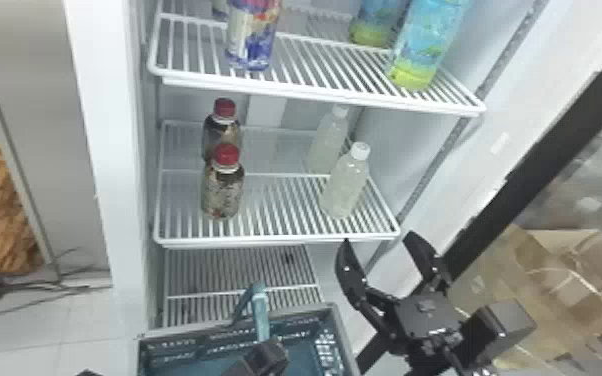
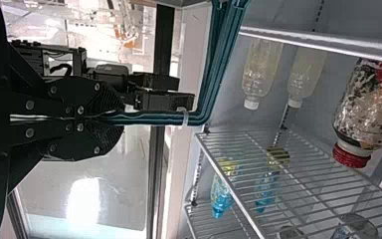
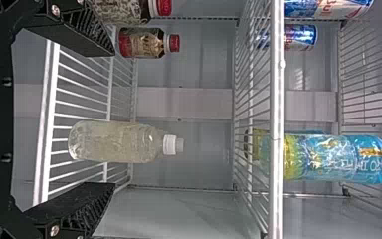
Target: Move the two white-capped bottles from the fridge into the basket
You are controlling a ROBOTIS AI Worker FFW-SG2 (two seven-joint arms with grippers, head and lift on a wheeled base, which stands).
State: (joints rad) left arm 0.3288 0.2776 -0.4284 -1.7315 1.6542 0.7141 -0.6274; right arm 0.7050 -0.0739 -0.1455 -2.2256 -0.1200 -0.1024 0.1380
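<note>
Both white-capped bottles [image 1: 343, 185] are upright on the fridge's middle shelf [image 1: 275, 240], over toward the right-hand wall, one behind the other. Just in front of and below that shelf's right corner hangs the right pincer [image 1: 379, 241], spread wide with nothing between its fingers. The left pincer [image 1: 264, 356] is clamped on the teal handle [image 1: 261, 311] of the basket [image 1: 200, 327], which sits low before the fridge. What might get in the way? The upper shelf [image 1: 315, 95] juts out over the bottles, carrying blue-and-green bottles [image 1: 420, 50] above them and blue cans [image 1: 252, 35] farther left. On the middle shelf's left side stand two red-capped bottles [image 1: 222, 192], one behind the other, well apart from the white-capped pair. Brown cardboard lies off to the right, beyond the dark frame [image 1: 555, 150].
</note>
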